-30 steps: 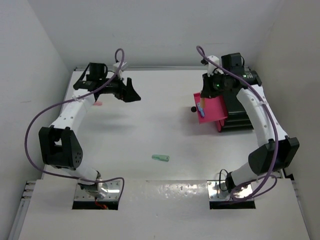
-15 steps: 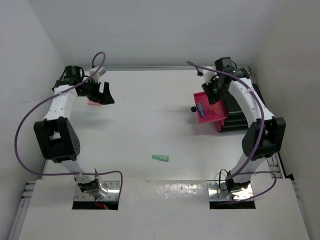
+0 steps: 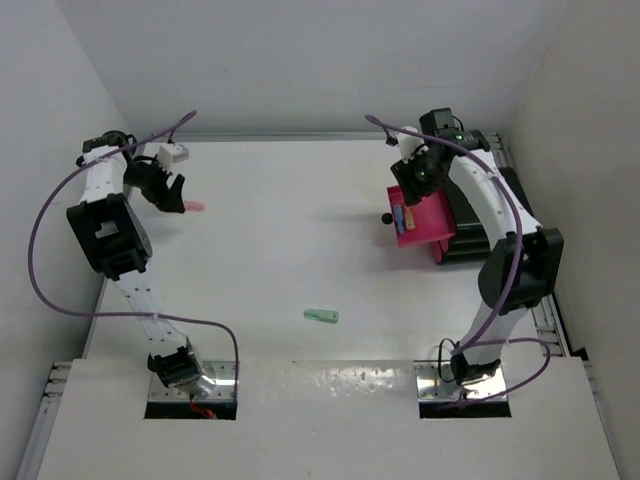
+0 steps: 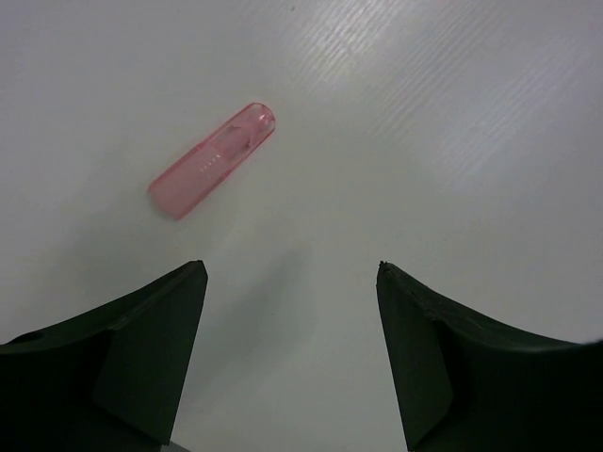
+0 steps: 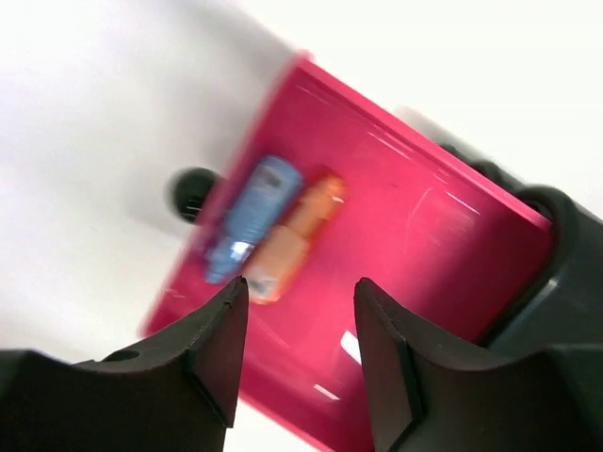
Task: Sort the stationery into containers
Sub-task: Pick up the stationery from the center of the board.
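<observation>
My left hand (image 3: 163,189) hangs over the far left corner of the counter (image 3: 300,240). Its fingers are spread wide, with only bare counter between them (image 4: 292,273). A stubby pink piece (image 4: 213,160) lies flat on the counter just beyond the fingertips, slanted, with its rounded end pointing away from me. It is close to the left finger's side but touches neither finger. From above, that pink piece (image 3: 195,206) sits just right of my left hand.

My right hand (image 3: 418,176) hovers above the magenta-red drawer (image 3: 432,218) at the far right, which stands pulled out to the left from the black box (image 3: 482,238). Its fingers are apart too (image 5: 300,287), gripping nothing. Inside the drawer (image 5: 443,254), near its front wall, a blue piece (image 5: 256,215) and an orange piece (image 5: 300,234) lie side by side and touch. The wrist view is blurred, so I cannot make out finer detail on them. The round black knob (image 5: 191,191) sticks out from the drawer's front, toward the middle of the counter.

A mint piece (image 3: 321,316) lies alone on the near middle of the counter, well apart from both hands and from the drawer.
</observation>
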